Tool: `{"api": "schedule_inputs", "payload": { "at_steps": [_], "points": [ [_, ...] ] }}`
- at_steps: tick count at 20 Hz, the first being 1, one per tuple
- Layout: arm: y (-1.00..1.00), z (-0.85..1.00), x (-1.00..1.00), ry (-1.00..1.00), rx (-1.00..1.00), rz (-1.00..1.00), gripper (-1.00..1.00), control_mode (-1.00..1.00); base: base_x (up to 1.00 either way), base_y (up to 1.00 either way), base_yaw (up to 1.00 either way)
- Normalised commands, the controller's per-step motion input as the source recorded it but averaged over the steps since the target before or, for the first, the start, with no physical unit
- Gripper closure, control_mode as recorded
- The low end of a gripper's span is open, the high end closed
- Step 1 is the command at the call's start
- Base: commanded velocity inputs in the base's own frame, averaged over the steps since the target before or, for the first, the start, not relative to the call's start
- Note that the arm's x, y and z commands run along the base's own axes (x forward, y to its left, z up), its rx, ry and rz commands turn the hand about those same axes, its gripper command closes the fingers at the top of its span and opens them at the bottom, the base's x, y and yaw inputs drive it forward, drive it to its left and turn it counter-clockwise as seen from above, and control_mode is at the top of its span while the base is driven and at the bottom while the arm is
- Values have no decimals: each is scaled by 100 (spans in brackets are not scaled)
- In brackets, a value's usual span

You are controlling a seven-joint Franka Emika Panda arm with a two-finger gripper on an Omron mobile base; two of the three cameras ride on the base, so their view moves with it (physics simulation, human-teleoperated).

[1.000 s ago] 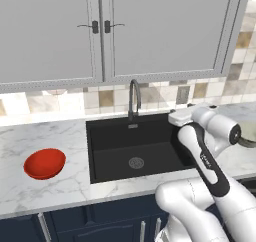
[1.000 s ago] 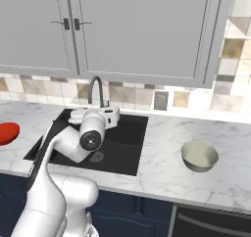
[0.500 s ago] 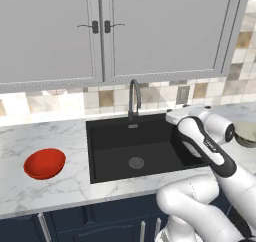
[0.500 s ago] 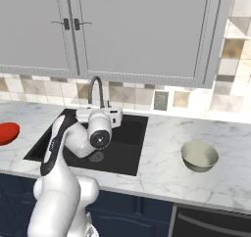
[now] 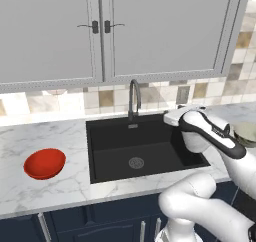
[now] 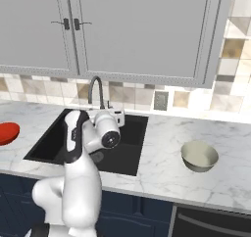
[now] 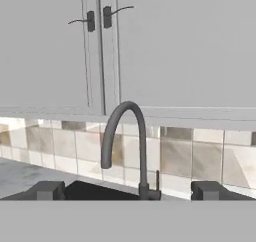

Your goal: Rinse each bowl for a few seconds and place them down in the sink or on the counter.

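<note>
The pincer (image 7: 128,191) points level toward the far wall, its two dark tips spread wide apart with nothing between them but the gooseneck faucet (image 7: 125,146) straight ahead; it holds neither bowl. In the base views the hand sits over the right part of the sink (image 5: 142,151), near its far right corner. The relation that matters is sideways: both bowls lie off the pincer's line of sight, one to each side. The cream bowl (image 6: 199,156) stands upright on the desk (image 6: 162,177) to the right of the sink, well apart from the basin's edge; the red bowl (image 5: 44,163) stands on the desk to the left, with the whole width of the sink between it and the hand. Judged from that, the cream bowl is the nearer one, and reaching it calls for the hand to swing right and tip downward, since at present it looks at the faucet and not at any rim. Both bowls are round, so no long axis governs the grasp; the rim may be taken from any side. Counted: two bowls, one sink, one faucet, one arm. Whether water runs I cannot make out, though none seems to show at the spout.
</note>
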Motion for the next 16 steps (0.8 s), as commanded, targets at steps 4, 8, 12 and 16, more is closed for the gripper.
{"api": "schedule_inputs", "payload": {
  "at_steps": [4, 8, 12, 16],
  "points": [
    [27, -3, 32, -1, -4, 3, -100, -100, 0, 0, 0],
    [18, -5, 25, 0, -1, 2, -100, -100, 0, 0, 0],
    [6, -12, 26, 0, 0, 2, -100, -100, 0, 0, 0],
    [3, -17, 24, 0, 0, 2, -100, -100, 0, 0, 0]
  ]
}}
